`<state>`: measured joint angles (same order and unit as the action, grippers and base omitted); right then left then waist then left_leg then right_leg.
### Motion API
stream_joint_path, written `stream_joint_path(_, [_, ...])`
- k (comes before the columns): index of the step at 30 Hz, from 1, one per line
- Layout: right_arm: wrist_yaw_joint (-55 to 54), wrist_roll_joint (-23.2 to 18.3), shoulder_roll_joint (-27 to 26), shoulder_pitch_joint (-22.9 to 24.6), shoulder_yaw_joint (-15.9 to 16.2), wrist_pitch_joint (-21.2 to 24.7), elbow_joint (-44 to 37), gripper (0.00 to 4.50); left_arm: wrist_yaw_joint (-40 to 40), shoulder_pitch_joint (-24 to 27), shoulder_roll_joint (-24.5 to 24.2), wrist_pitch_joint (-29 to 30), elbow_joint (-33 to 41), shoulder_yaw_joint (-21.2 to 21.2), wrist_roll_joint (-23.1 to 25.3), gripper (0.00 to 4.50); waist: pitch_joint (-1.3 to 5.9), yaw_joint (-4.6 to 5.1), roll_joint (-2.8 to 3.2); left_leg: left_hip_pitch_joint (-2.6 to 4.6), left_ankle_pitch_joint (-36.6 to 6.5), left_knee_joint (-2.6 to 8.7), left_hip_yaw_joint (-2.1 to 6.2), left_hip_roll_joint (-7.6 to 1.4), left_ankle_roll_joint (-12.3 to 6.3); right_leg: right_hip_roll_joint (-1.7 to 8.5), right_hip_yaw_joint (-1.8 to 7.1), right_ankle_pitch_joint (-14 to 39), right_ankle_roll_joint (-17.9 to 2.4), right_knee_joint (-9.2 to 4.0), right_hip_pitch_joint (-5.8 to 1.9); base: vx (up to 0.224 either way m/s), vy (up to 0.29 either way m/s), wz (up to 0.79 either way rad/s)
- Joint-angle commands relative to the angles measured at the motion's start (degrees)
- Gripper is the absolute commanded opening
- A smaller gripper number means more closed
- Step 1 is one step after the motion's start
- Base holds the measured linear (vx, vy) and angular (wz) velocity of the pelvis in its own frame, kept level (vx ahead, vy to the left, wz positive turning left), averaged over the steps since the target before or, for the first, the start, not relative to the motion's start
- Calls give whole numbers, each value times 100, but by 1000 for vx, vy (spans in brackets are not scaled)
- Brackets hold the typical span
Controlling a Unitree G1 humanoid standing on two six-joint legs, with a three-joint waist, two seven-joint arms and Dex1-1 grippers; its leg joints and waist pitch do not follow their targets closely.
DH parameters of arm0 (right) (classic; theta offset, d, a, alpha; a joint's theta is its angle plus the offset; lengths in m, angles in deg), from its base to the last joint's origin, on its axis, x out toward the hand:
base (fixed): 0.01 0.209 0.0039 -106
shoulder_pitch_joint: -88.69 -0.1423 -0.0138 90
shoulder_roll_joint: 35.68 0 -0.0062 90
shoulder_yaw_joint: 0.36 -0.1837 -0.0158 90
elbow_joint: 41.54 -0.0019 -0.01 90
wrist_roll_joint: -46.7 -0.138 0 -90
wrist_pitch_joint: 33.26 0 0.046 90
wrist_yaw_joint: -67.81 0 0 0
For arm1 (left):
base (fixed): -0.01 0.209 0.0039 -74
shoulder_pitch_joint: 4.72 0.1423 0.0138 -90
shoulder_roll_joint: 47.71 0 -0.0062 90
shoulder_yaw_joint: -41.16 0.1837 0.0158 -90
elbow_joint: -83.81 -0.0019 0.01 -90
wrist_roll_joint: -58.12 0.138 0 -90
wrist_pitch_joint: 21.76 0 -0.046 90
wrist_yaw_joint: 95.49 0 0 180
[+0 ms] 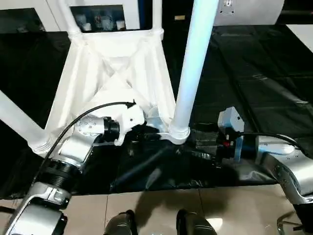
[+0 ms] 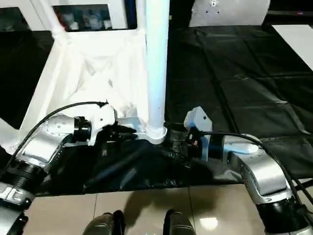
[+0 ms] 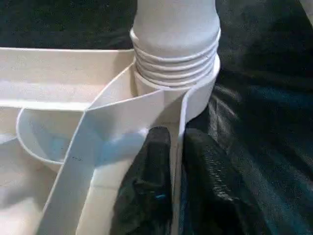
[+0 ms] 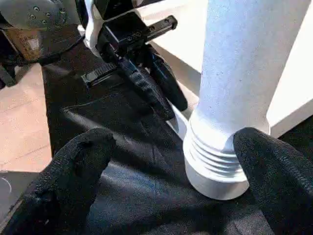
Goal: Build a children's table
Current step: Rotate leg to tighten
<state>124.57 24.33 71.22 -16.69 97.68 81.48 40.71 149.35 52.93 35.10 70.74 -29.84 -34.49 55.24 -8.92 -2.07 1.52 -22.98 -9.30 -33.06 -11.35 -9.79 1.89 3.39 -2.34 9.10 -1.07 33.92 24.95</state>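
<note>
**White plastic, legs in their sockets, near corner in hand**

White plastic is all I'm working with: the children's table (image 1: 117,63) lies upside down on a black, creased floor mat (image 1: 254,83), ribbed underside facing up. Closest to me, my left gripper (image 3: 177,161) pinches the thin wall of the tabletop rim right beside the near corner socket (image 1: 179,135), one black finger on each side of it. My right gripper (image 4: 171,176) stands wide apart, its textured pads flanking the base of the near leg (image 1: 193,68) without clamping it.

That leg stands upright in its socket, and its ringed thread still shows above the collar (so I judge it not fully screwed home). A second leg (image 1: 19,120) slants off at the near left corner, and two more rise from the far corners, so I'd say all four are placed. What's left, as I read it: tightening this one, checking the others, then turning the table over.

The legs are smooth, tapered tubes; the underside has diagonal ribs meeting at round corner cups. Beyond it stands a glass-fronted cabinet (image 1: 98,19).
</note>
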Motion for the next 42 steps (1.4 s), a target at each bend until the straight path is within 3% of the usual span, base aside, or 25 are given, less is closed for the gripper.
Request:
stream_joint_path(1, [47,57,38,30,42,-33,27,450,33,89,-54,108,-36,70,70,89,415,-29,-85,135,-1069,356,163,-312,-569,473,263,2003,-1045,-469,-309,0,0,0])
stream_joint_path(8, [50,88,76,48,-7,-98,89,450,103,151,-79,280,69,89,5,89,441,-28,-107,129,-970,339,153,-309,-593,474,264,1802,-1127,-447,-330,0,0,0])
stream_joint_path(9, [52,101,75,41,-5,-114,105,450,94,150,-87,257,65,97,8,63,448,-23,-118,128,-955,338,154,-311,-607,469,262,1760,-1139,-442,-333,0,0,0])
stream_joint_path(15, [91,119,89,11,-8,-132,136,450,143,146,-140,313,85,98,13,12,457,-19,-147,122,-875,322,148,-307,-657,475,262,1727,-1140,-426,-341,0,0,0])
stream_joint_path(16, [123,128,118,-24,6,-129,158,450,216,142,-216,371,145,81,-9,13,435,-8,-173,118,-896,331,151,-306,-661,470,261,1813,-1102,-430,-331,0,0,0])
stream_joint_path(26, [155,62,181,-81,-28,22,-19,450,297,141,-403,513,372,62,-32,7,290,42,-190,142,-1043,381,157,-329,-582,472,278,1841,-1109,-455,-276,0,0,0])
stream_joint_path(31, [173,21,236,-24,-61,49,-67,450,366,204,-427,454,479,23,-108,7,255,57,-223,151,-1156,396,159,-334,-512,481,288,1907,-1128,-467,-276,0,0,0])
stream_joint_path(38, [185,-10,233,-69,-78,75,-38,450,490,284,-480,355,592,72,-151,7,223,76,-224,154,-1226,418,168,-338,-478,489,291,2076,-1077,-487,-266,0,0,0])
stream_joint_path(42, [212,-54,257,-43,-105,87,-42,450,602,343,-516,252,675,111,-185,7,219,86,-219,155,-1130,425,163,-341,-511,490,292,1881,-1113,-478,-273,0,0,0])
